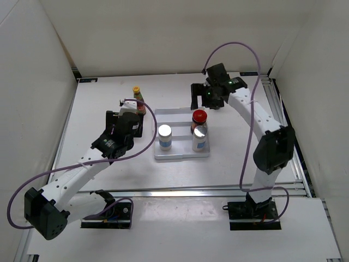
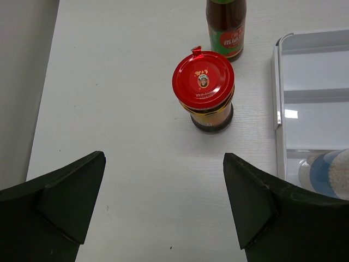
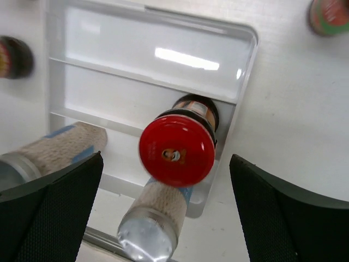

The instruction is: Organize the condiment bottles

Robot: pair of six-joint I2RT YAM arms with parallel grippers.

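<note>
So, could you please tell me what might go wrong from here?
1. The open left gripper faces the red-lidded jar on the table, and a slim sauce bottle stands just behind it; pushing in too far could topple that bottle.
2. In the tray, the other jar sits close beside a shaker, under the open right gripper; a low finger might knock either over.

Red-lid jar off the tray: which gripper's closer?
Left. Left gripper faces the jar, open, just short of it; right gripper is across the tray, over the second jar.
</note>
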